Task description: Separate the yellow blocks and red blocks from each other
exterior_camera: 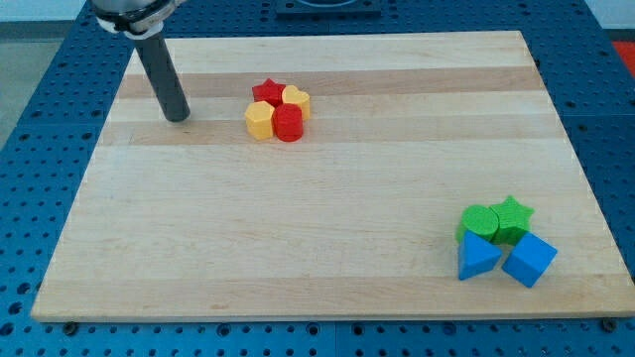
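Four blocks sit packed together at the board's upper middle: a red star (268, 91), a yellow heart (296, 99), a yellow hexagon (260, 121) and a red cylinder (289, 124). They touch one another. My tip (178, 115) rests on the board to the left of this cluster, about level with the yellow hexagon and well apart from it. The dark rod rises from the tip toward the view's top left.
A second cluster lies at the lower right: a green cylinder (479, 221), a green star (512, 215), a blue triangle (478, 257) and a blue cube (529, 261). The wooden board (317, 238) lies on a blue perforated table.
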